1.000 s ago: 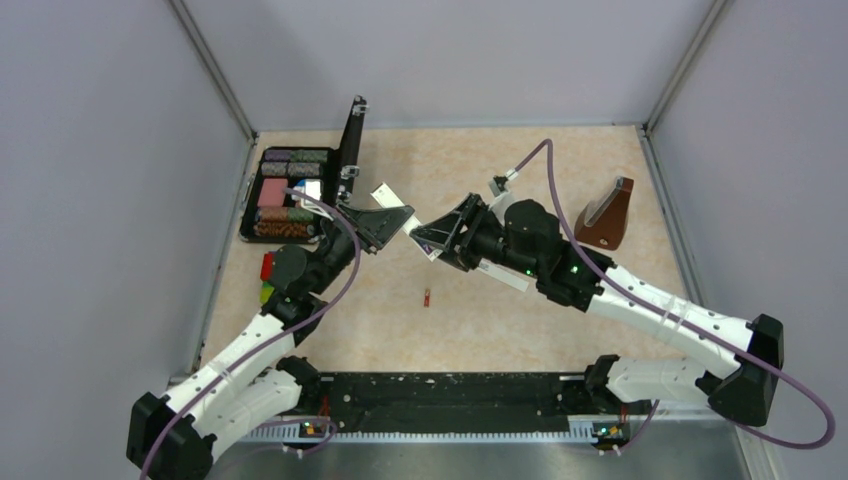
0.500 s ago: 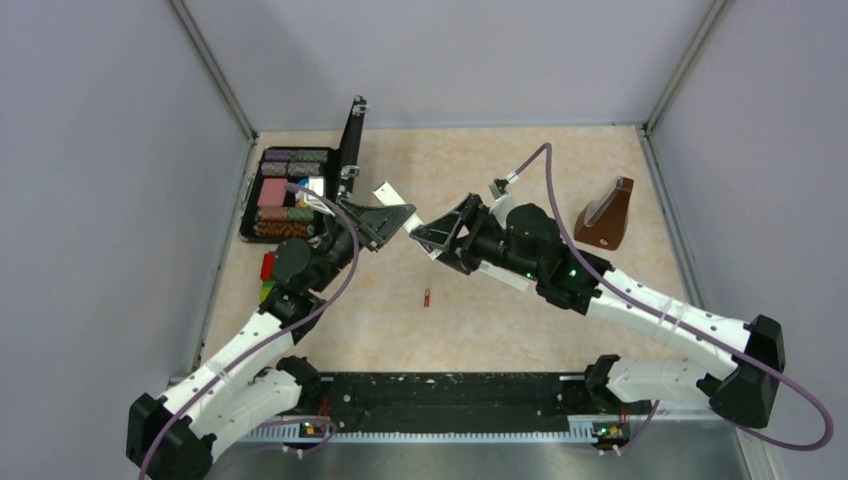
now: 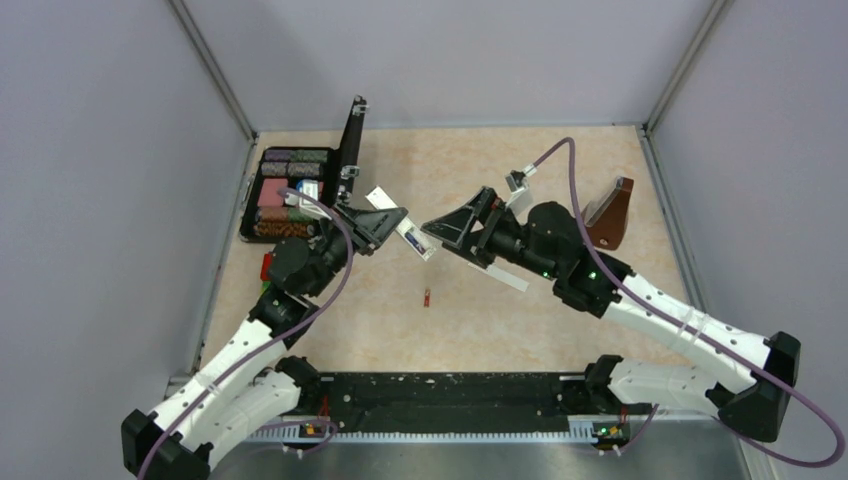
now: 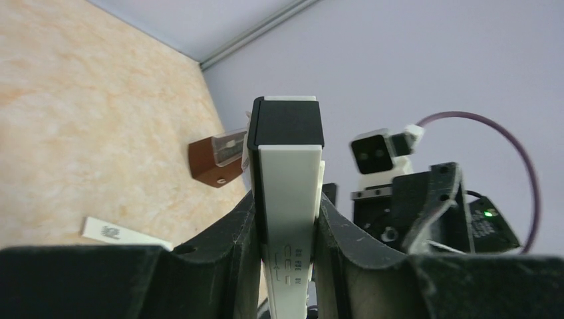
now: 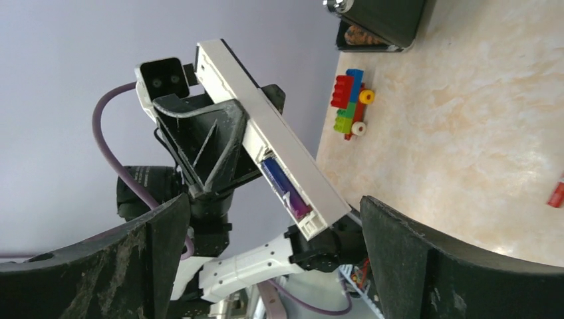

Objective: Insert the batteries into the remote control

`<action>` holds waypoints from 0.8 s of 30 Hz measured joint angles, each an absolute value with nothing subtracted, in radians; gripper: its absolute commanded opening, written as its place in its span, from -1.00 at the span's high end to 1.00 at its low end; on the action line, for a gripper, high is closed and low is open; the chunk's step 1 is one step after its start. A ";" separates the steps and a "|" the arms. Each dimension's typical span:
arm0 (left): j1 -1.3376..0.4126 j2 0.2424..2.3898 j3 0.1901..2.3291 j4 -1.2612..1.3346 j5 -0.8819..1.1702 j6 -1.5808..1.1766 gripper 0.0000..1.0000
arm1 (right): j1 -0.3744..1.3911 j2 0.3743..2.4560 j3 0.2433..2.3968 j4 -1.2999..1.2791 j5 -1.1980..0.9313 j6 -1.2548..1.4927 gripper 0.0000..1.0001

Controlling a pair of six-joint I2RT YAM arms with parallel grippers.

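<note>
Clamping pressure is being applied by the left gripper (image 4: 286,229) to the white remote control (image 5: 266,129). The remote is being held raised off the table (image 3: 500,170) near the centre of the overhead frame, with its open battery bay being turned toward the right arm, seemingly so that cells can be pushed in. A dark purple battery (image 5: 282,189) is being carried in that bay. The right gripper (image 3: 436,236) is being held wide open and empty just right of the remote. The reddish battery (image 3: 427,297) is being left lying on the table below centre, probably as the next pickup.
</note>
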State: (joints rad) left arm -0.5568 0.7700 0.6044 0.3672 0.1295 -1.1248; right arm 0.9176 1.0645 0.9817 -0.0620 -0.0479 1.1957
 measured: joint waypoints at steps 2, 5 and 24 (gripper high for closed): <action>-0.555 0.751 0.604 0.307 0.106 -1.090 1.00 | 0.915 1.038 0.982 -0.096 -0.022 1.170 -0.66; -0.550 0.711 0.604 0.223 0.066 -1.042 1.00 | 0.915 0.996 0.982 -0.158 0.039 1.126 -0.35; -0.545 0.405 0.621 -0.400 -0.351 -0.892 1.00 | 1.052 1.523 0.983 -0.368 0.189 0.851 0.11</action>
